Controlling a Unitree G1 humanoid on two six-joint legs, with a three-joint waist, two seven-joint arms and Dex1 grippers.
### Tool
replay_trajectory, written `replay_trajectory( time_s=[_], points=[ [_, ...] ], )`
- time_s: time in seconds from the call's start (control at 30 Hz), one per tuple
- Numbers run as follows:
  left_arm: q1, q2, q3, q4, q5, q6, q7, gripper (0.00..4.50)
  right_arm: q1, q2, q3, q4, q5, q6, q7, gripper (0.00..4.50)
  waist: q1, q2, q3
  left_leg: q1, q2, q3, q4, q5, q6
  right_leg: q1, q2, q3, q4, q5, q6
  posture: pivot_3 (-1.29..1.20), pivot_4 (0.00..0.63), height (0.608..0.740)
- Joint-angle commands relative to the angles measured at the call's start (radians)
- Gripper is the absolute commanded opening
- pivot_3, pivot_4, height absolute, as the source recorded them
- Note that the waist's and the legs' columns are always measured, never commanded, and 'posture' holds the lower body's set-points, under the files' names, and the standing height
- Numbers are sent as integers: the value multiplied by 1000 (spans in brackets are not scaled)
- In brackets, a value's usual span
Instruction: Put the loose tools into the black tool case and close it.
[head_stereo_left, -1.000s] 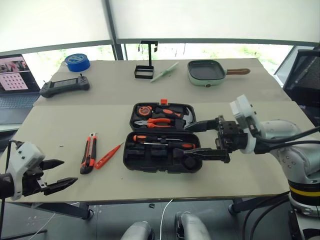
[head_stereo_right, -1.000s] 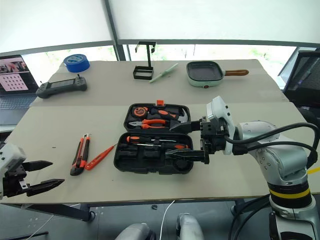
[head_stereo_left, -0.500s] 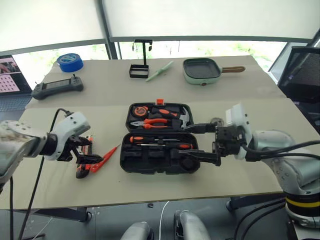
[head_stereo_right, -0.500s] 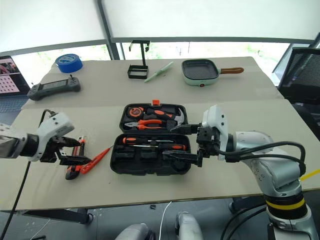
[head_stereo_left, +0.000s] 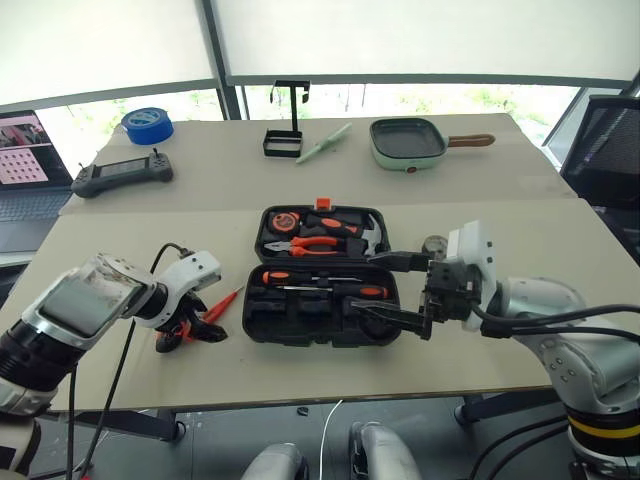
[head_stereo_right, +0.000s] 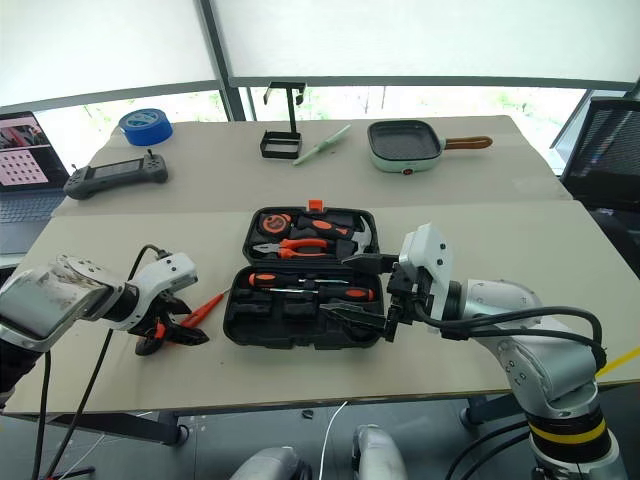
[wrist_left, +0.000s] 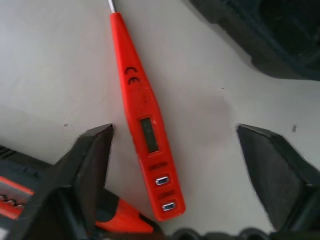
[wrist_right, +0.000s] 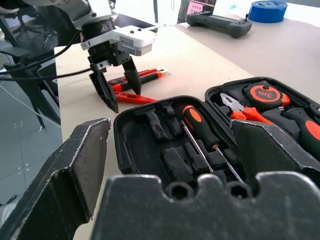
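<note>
Black tool case (head_stereo_left: 322, 275) lies open at frame centre on the surface (head_stereo_left: 120, 250), lid half toward the top with pliers (head_stereo_left: 312, 243), claw hammer (head_stereo_left: 366, 236) and a tape measure (head_stereo_left: 287, 221) seated. Lower half holds two orange-and-black screwdrivers (head_stereo_left: 330, 285) in their recesses; several recesses beside them look empty. So part of the packing appears done.

Left of the case, on the surface: slim orange tester screwdriver (wrist_left: 145, 125) and, just beside it, the orange-black utility knife (wrist_right: 140, 76). Both loose, neither lifted. Small dark grey tape roll (head_stereo_left: 434, 244) sits right of the case, behind the right arm, also unpacked.

Left hand (head_stereo_left: 200, 325) hangs low over the tester, fingers spread to either side of it in the wrist view, not touching; nothing gripped. Right hand (head_stereo_left: 385, 292) hovers level over the case's right edge, fingers wide apart, empty.

Judgement: early-to-middle. Left to do: tester, knife, tape roll in; lid shut and latched.

Writing: tape measure face reads "3m" in the right wrist view. Tester carries a CE mark and a small display window; its button labels are too small to read. Other lettering illegible.
</note>
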Motion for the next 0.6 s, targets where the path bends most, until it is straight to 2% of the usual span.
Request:
replay_trajectory(
  time_s=[0.03, 0.2, 0.23, 0.4, 0.5, 0.6],
  points=[
    [16, -26, -14, 17, 15, 4, 12, 2327, -9, -8, -37, -33, 25, -19, -9, 4500, 1, 0, 0, 0, 0, 0, 0, 0, 0, 0, 0, 0, 0, 0, 0, 0, 150, 740],
    [3, -81, 43, 47, -1, 65, 43, 532, -14, -20, -36, -28, 26, -21, -1, 4500, 12, 0, 0, 0, 0, 0, 0, 0, 0, 0, 0, 0, 0, 0, 0, 0, 150, 740],
    [-5, -92, 65, 61, -4, 84, 53, 422, -14, -22, -37, -27, 26, -23, 2, 4500, 14, 0, 0, 0, 0, 0, 0, 0, 0, 1, 0, 0, 0, 0, 0, 0, 150, 740],
    [-73, -122, 138, 118, -24, 165, 78, 420, -7, -43, -43, -19, 45, -5, 18, 4500, 15, 0, 0, 0, 0, 0, 1, 0, 0, 1, 0, 0, 0, 0, 1, 0, 150, 740],
    [-157, -124, 161, 170, -19, 129, 71, 420, 17, -81, -44, -15, 50, -4, 48, 4500, 16, -3, 2, -1, 0, -1, 1, 0, 0, 1, 0, 0, 0, 0, 0, 0, 150, 740],
    [-221, -103, 145, 194, 30, -176, -31, 420, 32, -102, -45, -17, 42, -15, 50, 4500, 14, -5, 3, -1, 0, -2, 2, 0, 0, 0, 0, -1, 0, 0, 0, 0, 150, 740]
  ],
)
